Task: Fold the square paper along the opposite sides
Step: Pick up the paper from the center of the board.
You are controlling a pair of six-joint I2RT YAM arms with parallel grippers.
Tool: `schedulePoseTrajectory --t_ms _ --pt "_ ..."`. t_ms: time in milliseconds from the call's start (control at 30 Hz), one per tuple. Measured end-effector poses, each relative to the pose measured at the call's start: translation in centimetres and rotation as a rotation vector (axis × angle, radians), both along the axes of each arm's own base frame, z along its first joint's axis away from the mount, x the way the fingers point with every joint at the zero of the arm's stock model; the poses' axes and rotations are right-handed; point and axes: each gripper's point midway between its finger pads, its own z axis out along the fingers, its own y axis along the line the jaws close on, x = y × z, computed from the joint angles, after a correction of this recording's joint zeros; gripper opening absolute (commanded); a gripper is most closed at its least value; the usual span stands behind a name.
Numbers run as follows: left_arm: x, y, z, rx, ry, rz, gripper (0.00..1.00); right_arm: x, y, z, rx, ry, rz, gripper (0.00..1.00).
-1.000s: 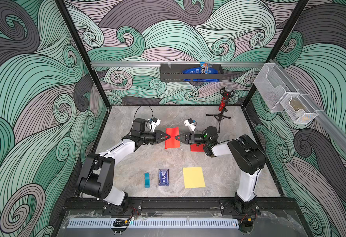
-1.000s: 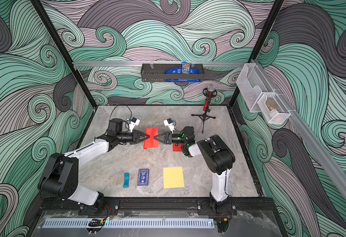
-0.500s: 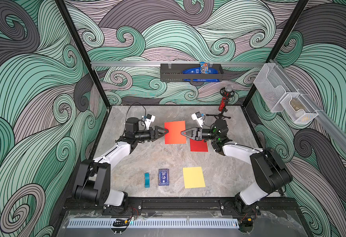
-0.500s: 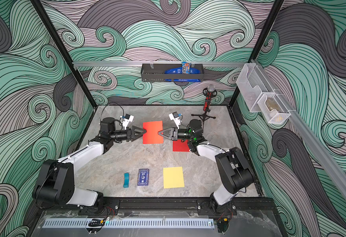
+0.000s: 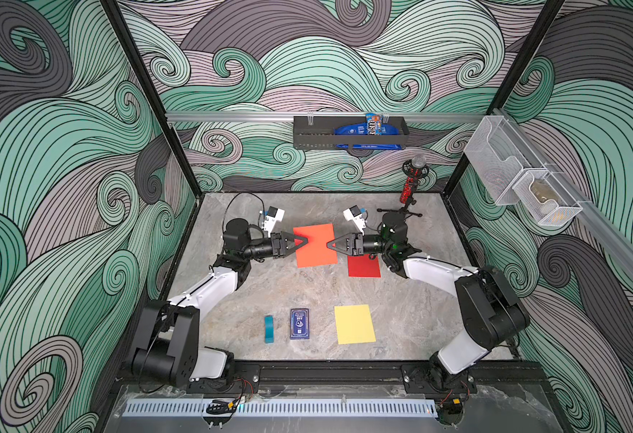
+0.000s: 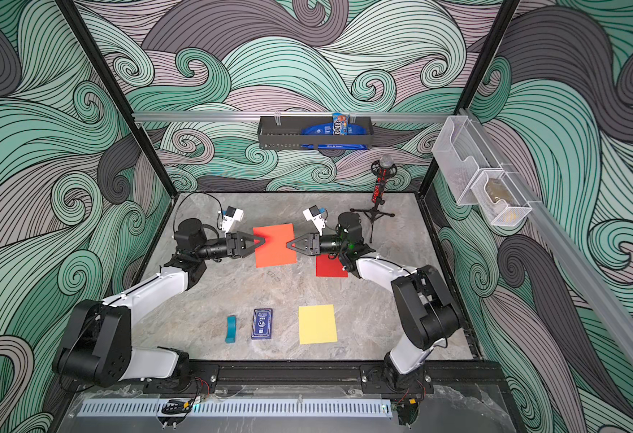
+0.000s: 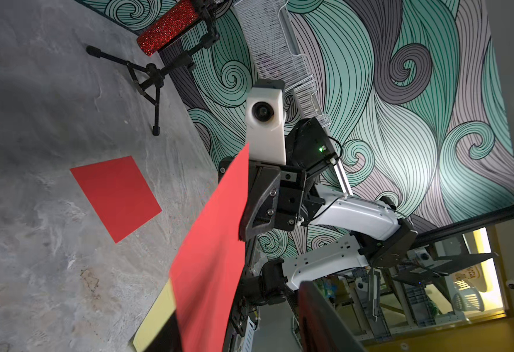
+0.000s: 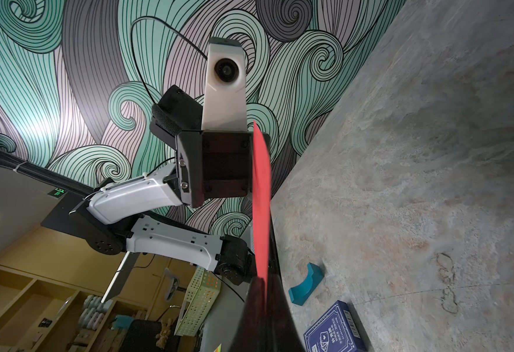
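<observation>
We find the orange paper lifted clear of the tabletop, spread nearly flat between the 2 hands in both top views. The right hand is closed on the middle of 1 edge; its wrist view shows the sheet edge-on, running out from between the closed fingers. The left hand sits at the middle of the opposite edge. In its wrist view the jaws stand apart with the blurred sheet between them, lying close to 1 finger, so we judge it open around the edge and not pinching.

The paper looks light and thin, yet stiff enough to span the gap without much sag (more like card stock than tissue). We expect it to slip from a shallow pinch and to droop if only 1 side carries it. The 2 edge midpoints are the sensible holds, since drawing them together brings opposite sides into line. A dark red sheet and a yellow sheet lie flat nearby.
</observation>
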Motion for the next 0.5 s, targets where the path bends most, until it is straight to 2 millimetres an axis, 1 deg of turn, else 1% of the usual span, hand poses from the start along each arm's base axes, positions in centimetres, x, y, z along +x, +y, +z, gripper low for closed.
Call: schedulePoseTrajectory --t_ms 133,333,367,433,467,500 --pt "-0.1 -0.1 -0.6 0.016 0.009 -0.003 0.23 0.1 -0.4 -1.0 -0.033 0.022 -0.007 0.00" --pt "-0.3 -0.3 -2.0 0.057 0.031 -0.003 0.01 0.1 -0.6 -1.7 -0.058 0.035 -0.007 0.00" --pt "-0.2 -0.2 -2.1 0.062 0.033 -0.001 0.00 0.1 -0.6 -1.8 -0.059 0.034 -0.006 0.00" --pt "-0.1 -0.2 -2.2 0.074 0.031 0.006 0.00 0.0 -0.7 -1.8 -0.061 0.032 -0.005 0.04" --pt "0.0 -0.2 -2.3 0.078 0.032 0.008 0.00 0.0 -0.7 -1.8 -0.061 0.031 -0.006 0.07" --pt "0.1 -0.2 -2.3 0.083 0.034 0.010 0.00 0.0 -0.7 -1.7 -0.062 0.029 -0.006 0.14"
